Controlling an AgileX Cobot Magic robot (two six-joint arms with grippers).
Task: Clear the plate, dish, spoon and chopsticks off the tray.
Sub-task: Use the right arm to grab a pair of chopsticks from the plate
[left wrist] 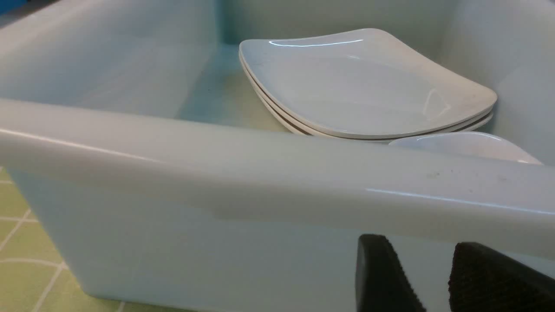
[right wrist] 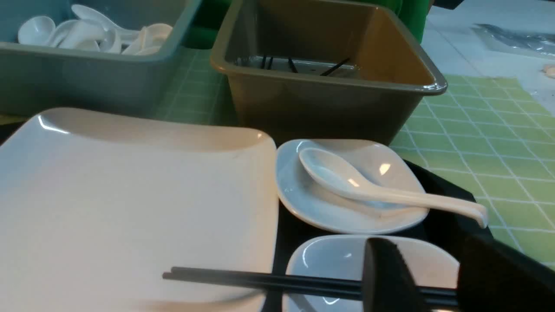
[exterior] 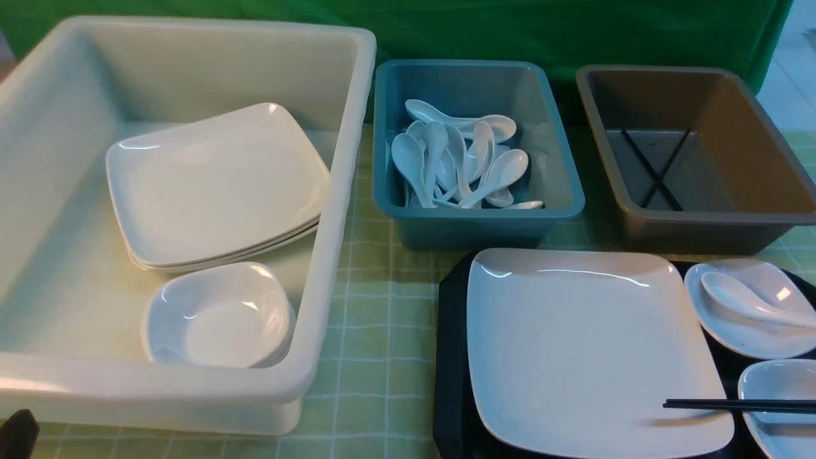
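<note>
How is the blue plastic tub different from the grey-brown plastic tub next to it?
The blue rectangular plastic tub holds a heap of white soup spoons; the grey-brown rectangular plastic tub holds only a few thin black chopsticks. The blue tub stands in the middle of the front view, and the grey-brown tub is to its right. Both are open on top and stand on the green checked cloth.

- A staged dish-sorting table in a test room, canteen style rather than a home kitchen.
- Green backdrop cloth hangs behind a checked tablecloth.
- Sorting tubs: white tub of stacked plates, blue tub of spoons, brown tub with loose chopsticks.
- Black tray of crockery.
- Pale floor tiles beyond.
</note>
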